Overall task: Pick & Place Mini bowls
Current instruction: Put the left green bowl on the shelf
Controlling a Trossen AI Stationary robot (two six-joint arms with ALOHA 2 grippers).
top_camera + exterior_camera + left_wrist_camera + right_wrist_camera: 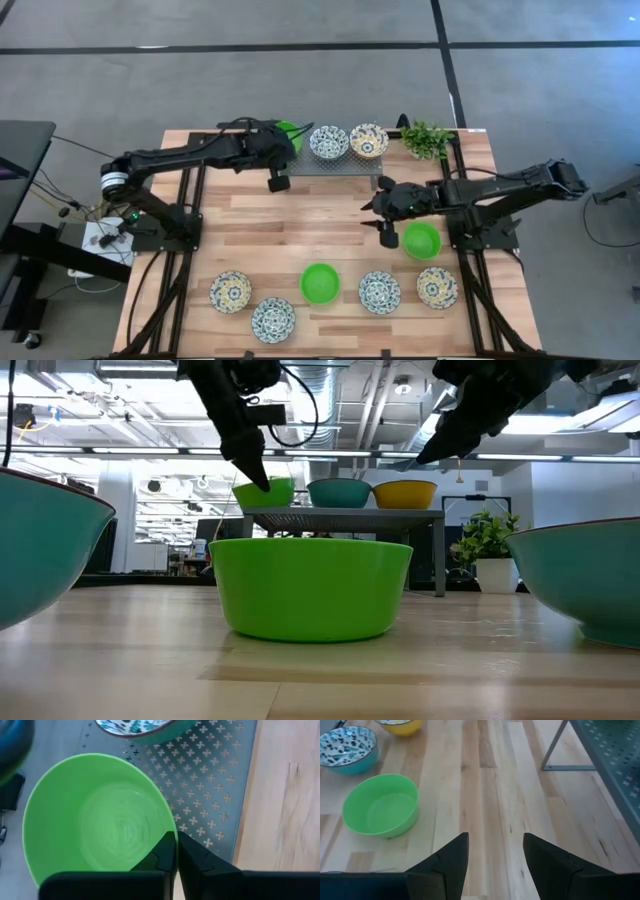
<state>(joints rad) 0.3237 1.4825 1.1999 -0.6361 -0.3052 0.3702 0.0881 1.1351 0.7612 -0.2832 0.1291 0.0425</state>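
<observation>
A grey perforated rack (330, 160) at the far edge carries three mini bowls: a plain green one (291, 131), a blue-patterned one (329, 142) and a yellow-patterned one (369, 141). My left gripper (283, 142) is shut on the green bowl (95, 820). My right gripper (495, 850) is open, hovering over bare wood at mid-table (372, 207). A second green bowl (421, 240) stands just near-side of it. Along the near edge stand a third green bowl (320, 283), two blue-patterned ones (273, 319) (380, 292) and two yellow-patterned ones (231, 291) (437, 287). My left gripper pinches the green bowl's rim (171, 831), with one finger (162, 855) inside the bowl and the other outside its wall. The fingers come from above, pointing down (255, 465). The bowl (265, 492) stays upright at the rack's left end, its base at the rack top.
A small leafy plant (427, 138) stands right of the rack. The rack's leg (555, 750) and top show ahead of my right gripper. Open wood lies between the rack and the near row of bowls. The arm bases and frame rails (185, 230) flank the table.
</observation>
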